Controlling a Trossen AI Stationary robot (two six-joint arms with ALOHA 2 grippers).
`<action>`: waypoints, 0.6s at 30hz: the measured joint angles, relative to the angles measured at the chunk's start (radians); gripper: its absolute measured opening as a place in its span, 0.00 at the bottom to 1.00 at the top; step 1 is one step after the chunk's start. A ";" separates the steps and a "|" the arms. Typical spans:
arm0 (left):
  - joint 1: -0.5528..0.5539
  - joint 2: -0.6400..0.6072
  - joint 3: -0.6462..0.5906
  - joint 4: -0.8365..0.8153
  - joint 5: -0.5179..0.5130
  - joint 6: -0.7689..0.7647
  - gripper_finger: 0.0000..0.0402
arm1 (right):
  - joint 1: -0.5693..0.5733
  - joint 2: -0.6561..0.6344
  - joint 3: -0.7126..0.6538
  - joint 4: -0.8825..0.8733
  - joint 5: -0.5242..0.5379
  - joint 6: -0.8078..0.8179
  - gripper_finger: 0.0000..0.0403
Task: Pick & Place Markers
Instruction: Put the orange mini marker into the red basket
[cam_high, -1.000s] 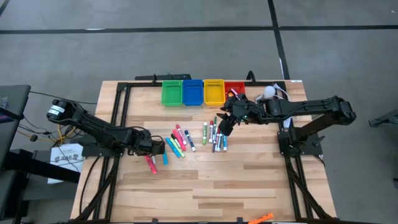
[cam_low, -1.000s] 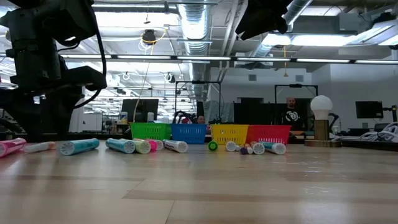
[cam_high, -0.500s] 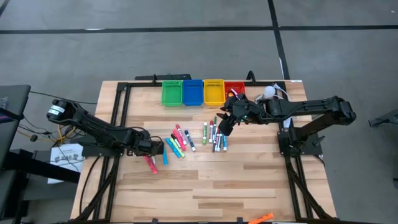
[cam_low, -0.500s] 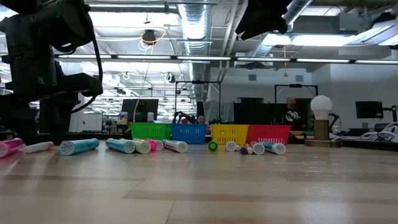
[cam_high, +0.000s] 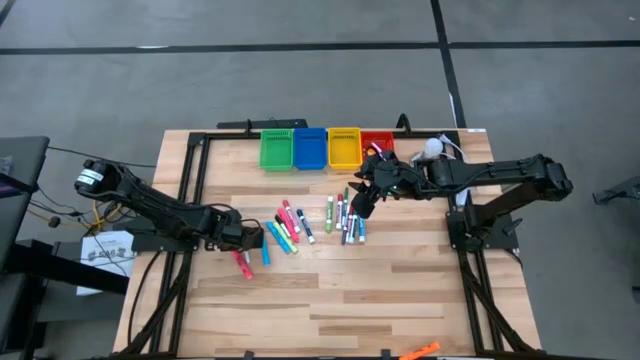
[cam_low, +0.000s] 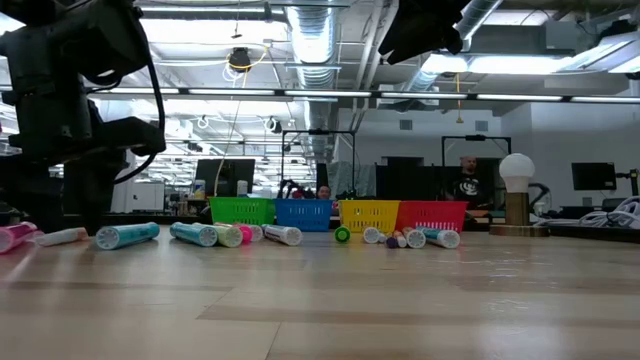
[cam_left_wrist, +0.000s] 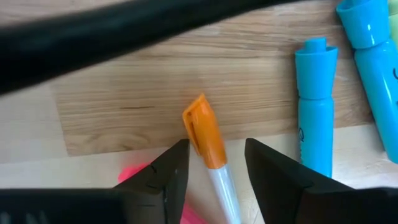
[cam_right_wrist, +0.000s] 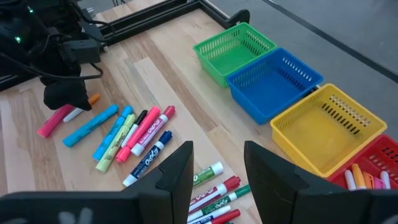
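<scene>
— Where is the left gripper (cam_high: 252, 238)?

— Low over the pale wooden table (cam_high: 330, 300), at the left end of the scattered markers (cam_high: 300, 225). Its two dark fingers (cam_left_wrist: 171, 171) stand on either side of a slim white marker with an orange cap (cam_left_wrist: 208, 140), which lies flat on the wood.

— Clamped on it?

— No. The jaws are apart, and I see a gap between the marker and one finger. It straddles the marker and is not grasping it.

— What lies around it?

— A pink marker (cam_left_wrist: 134, 174) just beside the orange-capped one, and sky-blue capped markers (cam_left_wrist: 316, 112) a little further off, all flat on the table.

— And the rest of the pens?

— They lie in two loose groups in the middle of the table: pink, cyan and yellow ones near the left gripper, and white-bodied ones with red, green and blue caps (cam_high: 345, 218) nearer the right arm.

— The right gripper (cam_high: 362, 207)?

— It hangs in the air above that second group. Its jaws are released, with nothing between them.

— The bins?

— Four small plastic mesh bins stand touching in a row at the far edge: a green bin (cam_high: 276, 150), a blue bin (cam_high: 309, 149), a yellow bin (cam_high: 343, 149) and a red bin (cam_high: 377, 141). A few markers (cam_right_wrist: 357, 177) lie in the red one. The green, blue and yellow look bare inside.

— Anyone around?

— Two people are far behind the table.
</scene>
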 joint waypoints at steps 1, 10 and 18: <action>0.000 0.000 0.000 -0.001 0.000 0.001 0.36 | 0.000 0.000 0.000 0.000 0.000 0.000 0.33; 0.000 0.002 -0.003 0.000 -0.034 0.006 0.17 | 0.000 0.000 0.000 0.000 0.000 0.009 0.33; 0.000 0.002 -0.003 0.000 -0.066 0.025 0.15 | 0.000 0.000 0.000 0.000 -0.001 0.009 0.33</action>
